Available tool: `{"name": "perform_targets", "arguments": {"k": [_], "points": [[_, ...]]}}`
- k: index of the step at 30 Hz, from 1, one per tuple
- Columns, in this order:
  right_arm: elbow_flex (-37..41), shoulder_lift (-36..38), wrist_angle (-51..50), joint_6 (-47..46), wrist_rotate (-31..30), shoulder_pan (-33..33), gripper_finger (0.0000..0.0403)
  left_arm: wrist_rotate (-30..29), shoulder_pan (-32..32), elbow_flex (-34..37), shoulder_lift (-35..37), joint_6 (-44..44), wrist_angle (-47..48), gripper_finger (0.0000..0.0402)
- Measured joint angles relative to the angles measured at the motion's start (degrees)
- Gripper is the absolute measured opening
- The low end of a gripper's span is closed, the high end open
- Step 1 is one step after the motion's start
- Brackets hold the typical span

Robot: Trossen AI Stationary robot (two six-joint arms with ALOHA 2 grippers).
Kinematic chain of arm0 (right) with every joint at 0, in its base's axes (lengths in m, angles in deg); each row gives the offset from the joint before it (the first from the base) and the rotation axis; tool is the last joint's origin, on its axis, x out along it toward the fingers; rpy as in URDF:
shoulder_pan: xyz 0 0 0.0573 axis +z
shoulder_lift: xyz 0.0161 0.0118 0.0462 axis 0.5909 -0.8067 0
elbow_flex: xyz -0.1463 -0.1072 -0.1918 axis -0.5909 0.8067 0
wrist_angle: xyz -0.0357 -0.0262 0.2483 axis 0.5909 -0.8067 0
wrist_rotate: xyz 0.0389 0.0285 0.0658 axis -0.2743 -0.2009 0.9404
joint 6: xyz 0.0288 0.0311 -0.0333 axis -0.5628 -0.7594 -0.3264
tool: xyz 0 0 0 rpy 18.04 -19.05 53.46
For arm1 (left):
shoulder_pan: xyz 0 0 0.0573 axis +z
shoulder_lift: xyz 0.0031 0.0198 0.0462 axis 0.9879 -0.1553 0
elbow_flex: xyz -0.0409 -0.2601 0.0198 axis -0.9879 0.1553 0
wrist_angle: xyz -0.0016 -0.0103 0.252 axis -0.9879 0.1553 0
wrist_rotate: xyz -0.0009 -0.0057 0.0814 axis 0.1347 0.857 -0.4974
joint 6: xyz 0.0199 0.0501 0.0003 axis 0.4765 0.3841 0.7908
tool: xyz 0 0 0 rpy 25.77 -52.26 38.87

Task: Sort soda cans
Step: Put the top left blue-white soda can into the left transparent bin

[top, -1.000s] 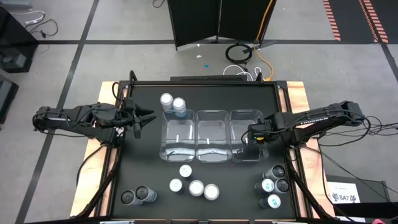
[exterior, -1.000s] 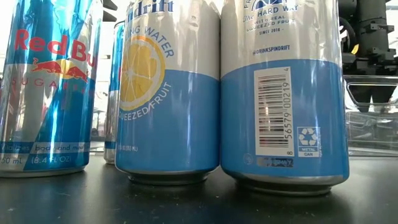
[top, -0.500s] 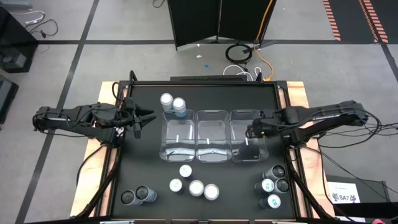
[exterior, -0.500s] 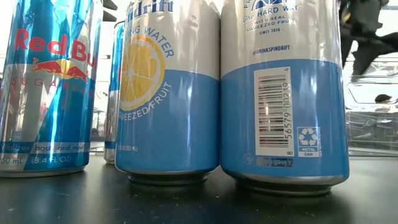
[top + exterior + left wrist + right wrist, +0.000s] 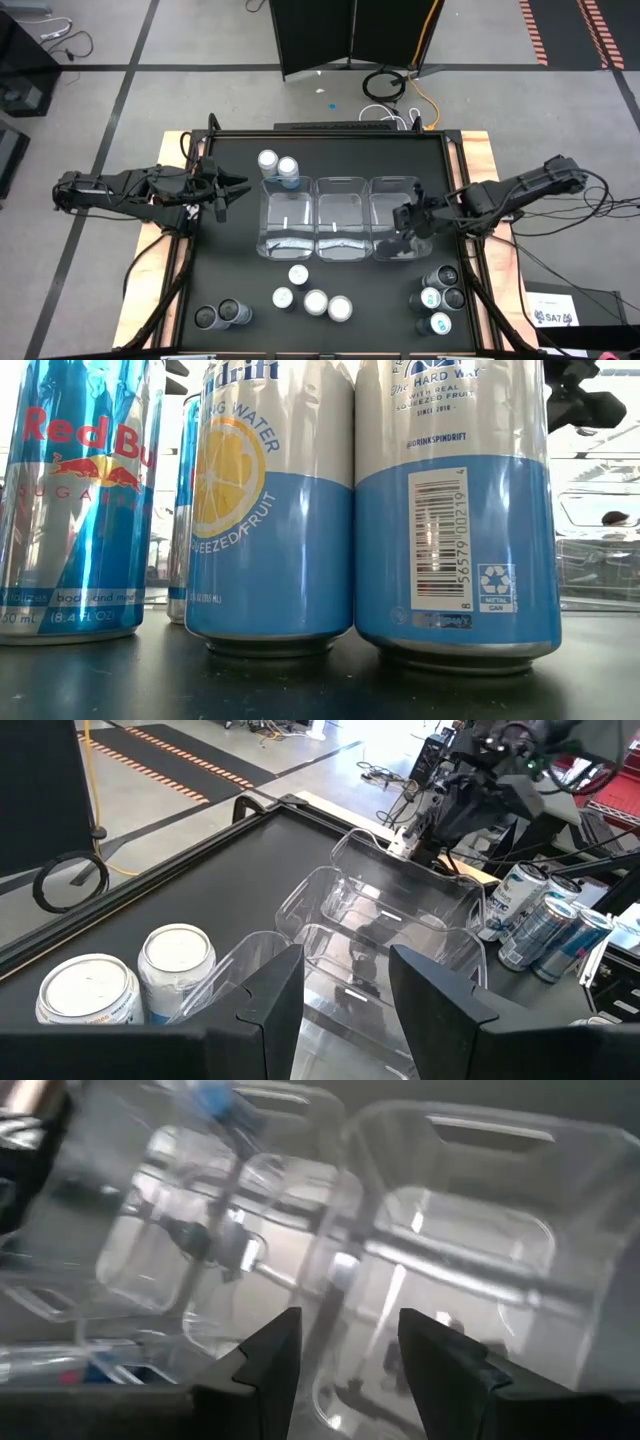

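Fingers apart, empty, on both grippers — left (image 5: 238,187) off the bins' left end, right (image 5: 401,214) over the right bin (image 5: 398,190). Three clear bins in a row. Twelve cans (image 5: 315,302): two pale-topped behind the left bin, two dark front-left, four white-topped front-centre, four front-right. Black table (image 5: 330,150); grey floor beyond.

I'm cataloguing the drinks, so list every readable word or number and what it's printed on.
"Red Bu", "SUGAR", "8.4 FL OZ": shiny blue-and-silver can.
"drift", "WATER", "EEZED FRUIT": light-blue-and-silver can with a lemon picture.
"THE HARD WAY", "WITH REAL SQUEEZED FRUIT", "@DRINKSPINDRIFT", "856579 00219 4", "METAL CAN": light-blue-and-silver can with a barcode.
"SA7": white floor tag.
Some other small print is too small or blurred.
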Motion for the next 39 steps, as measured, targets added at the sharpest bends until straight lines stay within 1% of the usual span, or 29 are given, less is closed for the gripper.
{"name": "perform_targets", "arguments": {"k": [4, 13, 16, 18, 22, 26, 28, 30, 33, 36, 39], "points": [[0.0, -0.1, 3.5, 5.3, -2.6, 2.3, 0.016, 0.0, 0.0, 0.0, 0.0, 0.0, 0.0, 0.0158], [0.0, -0.1, 7.0, 12.2, -2.3, 8.5, 0.016, 0.0, 0.0, 0.0, 0.0, 0.0, -0.1, 0.0158], [0.0, -0.1, 7.2, 15.2, -4.7, 10.5, 0.016, 0.0, 0.0, 0.0, 0.0, -4.0, -0.1, 0.0158], [0.0, -0.1, 7.2, 16.2, -5.2, 11.0, 0.016, 0.0, 0.0, 0.0, 0.0, -7.2, -0.1, 0.0158], [0.0, -0.1, 7.0, 16.2, -5.6, 11.0, 0.016, -2.5, 0.0, 0.0, 0.0, -7.5, -0.7, 0.0158], [0.0, -0.1, 6.9, 16.2, -8.2, 10.9, 0.0167, -2.6, 0.0, 0.0, 0.0, -7.6, -1.3, 0.0158], [0.0, -0.1, 6.9, 15.1, -8.4, 10.7, 0.0176, -2.6, 0.0, 0.0, 0.0, -7.6, -2.0, 0.0158], [0.0, -0.1, 6.9, 12.1, -8.2, 10.3, 0.0188, -2.6, 0.0, 0.0, 0.0, -7.6, -2.7, 0.0158], [0.0, -0.1, 6.9, 8.8, -8.0, 9.7, 0.0215, -2.6, 0.0, 0.0, 0.0, -7.6, -3.0, 0.0162], [0.0, -0.1, 6.9, 7.2, -8.0, 8.7, 0.0253, -3.0, 0.0, 0.0, 0.0, -7.6, -3.0, 0.0184], [0.0, -0.1, 6.9, 6.9, -8.2, 7.1, 0.0296, -4.4, 0.0, 0.0, 0.0, -7.5, -3.0, 0.0225]]}}
